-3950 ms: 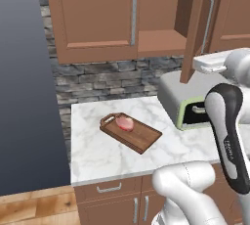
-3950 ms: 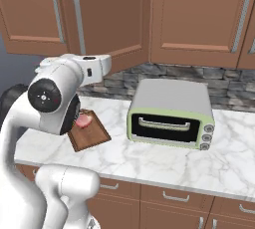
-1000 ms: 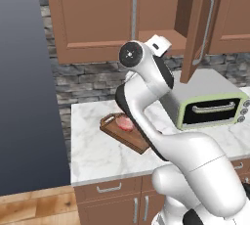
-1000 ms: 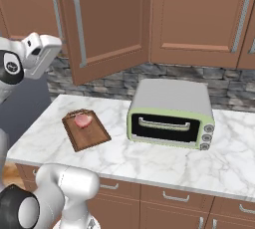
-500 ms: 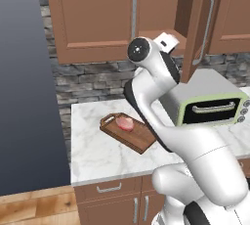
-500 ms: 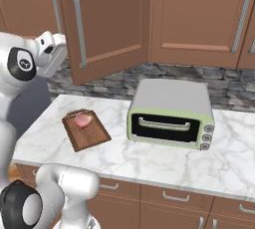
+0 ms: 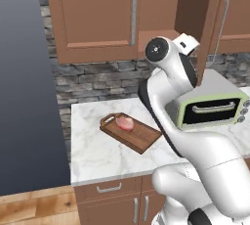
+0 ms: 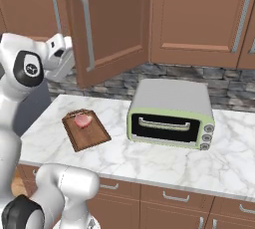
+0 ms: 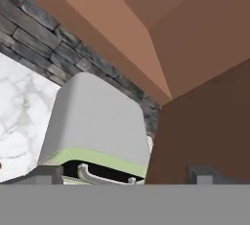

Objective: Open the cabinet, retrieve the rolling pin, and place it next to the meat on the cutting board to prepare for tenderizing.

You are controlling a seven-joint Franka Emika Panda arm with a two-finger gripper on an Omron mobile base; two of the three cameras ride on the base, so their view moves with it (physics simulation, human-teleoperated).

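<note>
The cabinet (image 7: 97,18) has its left door shut and its right door (image 7: 215,28) swung wide open, baring a dark inner space (image 7: 193,9). The rolling pin is hidden from these angles. The cutting board (image 7: 141,138) lies on the counter with the pink meat (image 7: 125,123) near its handle end; both also appear as the board (image 8: 92,136) and the meat (image 8: 82,120). My gripper (image 7: 189,44) is raised just under the cabinet's open half, beside the open door (image 8: 107,24). In the hand view the gripper (image 9: 127,175) is open and holds nothing, looking down at the oven.
A pale green toaster oven (image 7: 210,106) stands on the marble counter (image 7: 93,150) right of the board, to the right of my hand. A stone backsplash (image 7: 97,77) runs behind. A second wall cabinet (image 8: 199,19) hangs to the right. Drawers (image 8: 174,198) sit below the counter.
The arm has swung its hand to the right, away from the shut left door and toward the open half of the cabinet. Board, meat and oven have stayed put.
</note>
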